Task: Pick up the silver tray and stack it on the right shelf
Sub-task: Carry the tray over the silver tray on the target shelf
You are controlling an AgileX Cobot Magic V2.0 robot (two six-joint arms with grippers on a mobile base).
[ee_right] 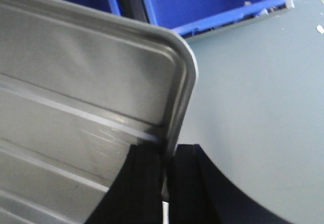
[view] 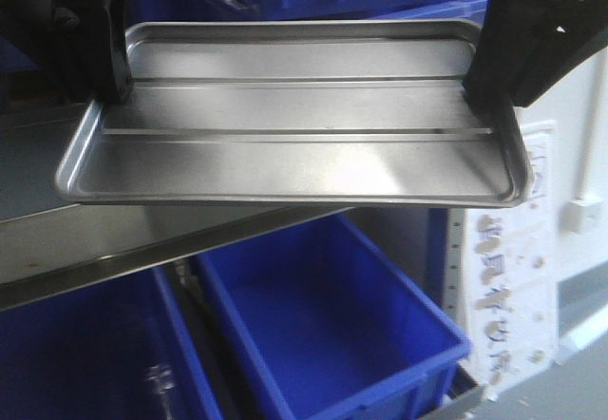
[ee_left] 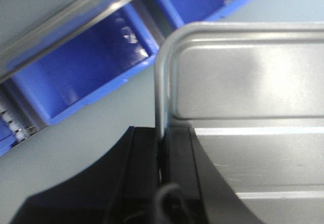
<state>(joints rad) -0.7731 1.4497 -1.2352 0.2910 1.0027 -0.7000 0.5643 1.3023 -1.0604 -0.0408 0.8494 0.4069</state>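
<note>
The silver tray (view: 294, 144) is held in the air, floor up, its two raised ridges running left to right. My left gripper (view: 112, 54) is shut on its left rim; in the left wrist view the rim (ee_left: 162, 87) runs down between the black fingers (ee_left: 179, 153). My right gripper (view: 494, 54) is shut on its right rim; in the right wrist view the rim (ee_right: 179, 107) sits between the black fingers (ee_right: 144, 173). The tray fills much of both wrist views (ee_left: 253, 122) (ee_right: 76, 107). The right shelf with small white rollers is out of view.
A steel shelf edge (view: 142, 249) slants below the tray at left. Blue plastic bins (view: 323, 325) stand under it, also in the left wrist view (ee_left: 86, 67) and the right wrist view (ee_right: 212, 1). A white perforated post (view: 503, 287) stands at right. Grey floor (ee_right: 263, 107) lies below.
</note>
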